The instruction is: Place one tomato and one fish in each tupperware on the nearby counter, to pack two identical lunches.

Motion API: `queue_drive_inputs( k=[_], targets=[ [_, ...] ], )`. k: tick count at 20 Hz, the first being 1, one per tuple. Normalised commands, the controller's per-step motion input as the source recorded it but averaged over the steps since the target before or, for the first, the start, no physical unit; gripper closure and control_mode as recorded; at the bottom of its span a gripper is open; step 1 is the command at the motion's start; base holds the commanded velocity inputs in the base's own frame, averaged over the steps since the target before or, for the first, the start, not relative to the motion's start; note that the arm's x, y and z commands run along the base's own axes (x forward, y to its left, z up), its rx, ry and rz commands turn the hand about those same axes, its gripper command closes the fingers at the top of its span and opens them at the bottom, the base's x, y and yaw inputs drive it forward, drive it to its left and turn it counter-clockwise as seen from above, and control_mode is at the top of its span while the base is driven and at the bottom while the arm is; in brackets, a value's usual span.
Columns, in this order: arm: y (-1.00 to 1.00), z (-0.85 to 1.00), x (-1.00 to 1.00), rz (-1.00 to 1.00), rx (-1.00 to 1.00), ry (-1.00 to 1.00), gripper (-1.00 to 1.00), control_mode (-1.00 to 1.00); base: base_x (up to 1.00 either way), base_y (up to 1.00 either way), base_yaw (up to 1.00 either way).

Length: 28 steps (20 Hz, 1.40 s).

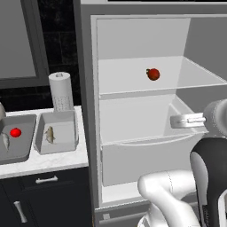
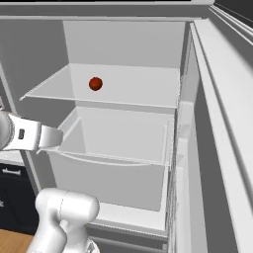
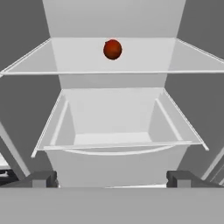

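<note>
Gripper (image 3: pixel 112 179) wide open — empty, facing the fridge tomato (image 3: pixel 112 49).

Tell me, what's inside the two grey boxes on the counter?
The lighter tupperware holds one fish. The darker tupperware holds a tomato and a fish at the picture's edge, partly cut off.

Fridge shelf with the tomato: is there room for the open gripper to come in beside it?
Yes, probably. The tomato sits alone near the middle of the fridge shelf, with bare shelf to both side walls. The drawer below is bare too. It is tighter on the counter: the lighter tray and darker tray sit side by side, paper towel roll behind.
</note>
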Motion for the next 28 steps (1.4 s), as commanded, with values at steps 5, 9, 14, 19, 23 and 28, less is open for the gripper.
queue_drive_inputs(
  k=[5,9,14,19,23,28],
  targets=[
    [0.0,0.82,0.0,0.0,0.01,0.0,-1.0,-1.0,0.0,0.0,0.0],
    [-0.03,0.33,0.33,0.0,0.01,0.03,-1.0,-1.0,0.0,0.0,0.0],
    [-0.01,0.08,0.46,0.0,0.0,0.01,-1.0,-1.0,0.0,0.0,0.0],
    [0.0,0.0,0.54,0.0,0.0,0.0,-1.0,-1.0,0.0,0.0,0.0],
    [0.0,-0.08,0.49,0.02,0.0,-0.05,-1.0,-1.0,0.0,0.0,0.0],
    [-0.03,-0.13,0.24,0.04,0.0,-0.12,-1.0,-1.0,0.0,0.0,0.0]
  ],
)
